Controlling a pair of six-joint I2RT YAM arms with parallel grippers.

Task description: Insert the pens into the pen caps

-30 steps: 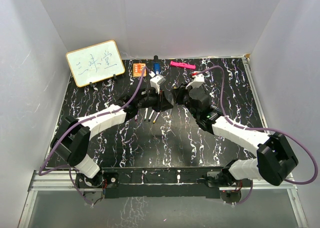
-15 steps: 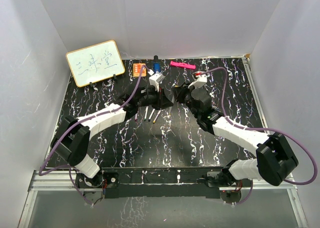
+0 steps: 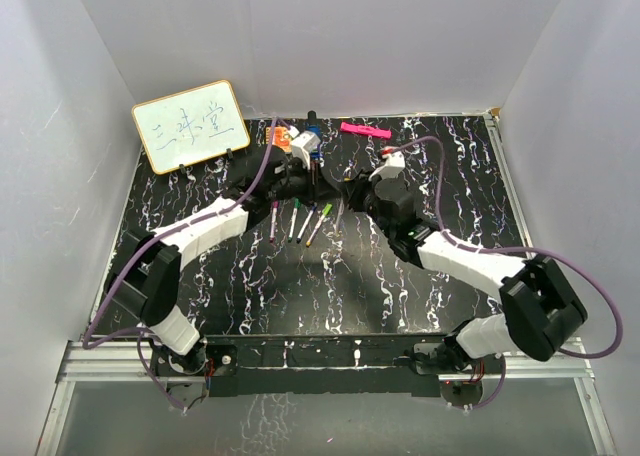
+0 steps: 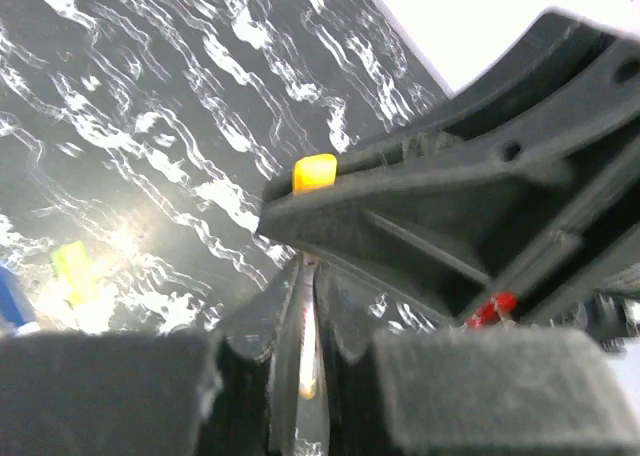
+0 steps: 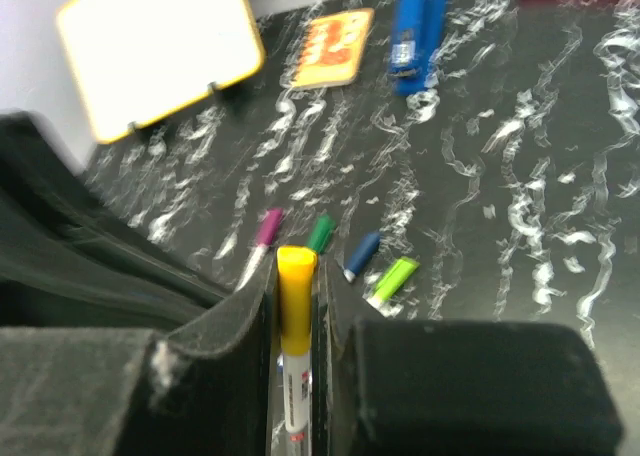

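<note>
Yellow cap looks seated on a white printed barrel, and the right gripper is clamped on that pen just below the cap, jaws nearly together. Left gripper is shut on nothing, with a thin pale barrel showing beyond its fingers. That barrel runs toward the yellow cap at 12 o'clock in the left wrist view, but I cannot tell whether it is the same pen or a second one. In the top view both grippers meet just past table centre. Four loose pens lie in a row on the black marble mat at 6 o'clock from them. In the right wrist view their ends read magenta, green, blue and lime, and they look capped already. So yellow is probably the last one. Handling, my read: the pens are light, stiff, smooth plastic, so they will roll and can twist in the pads. Hold mid-barrel with the cap end free, and push straight along the axis. An off-axis push likely skids the cap off. Whiteboard sits at 10 o'clock, orange card and blue chunky object near 12, pink bar at 1.
</note>
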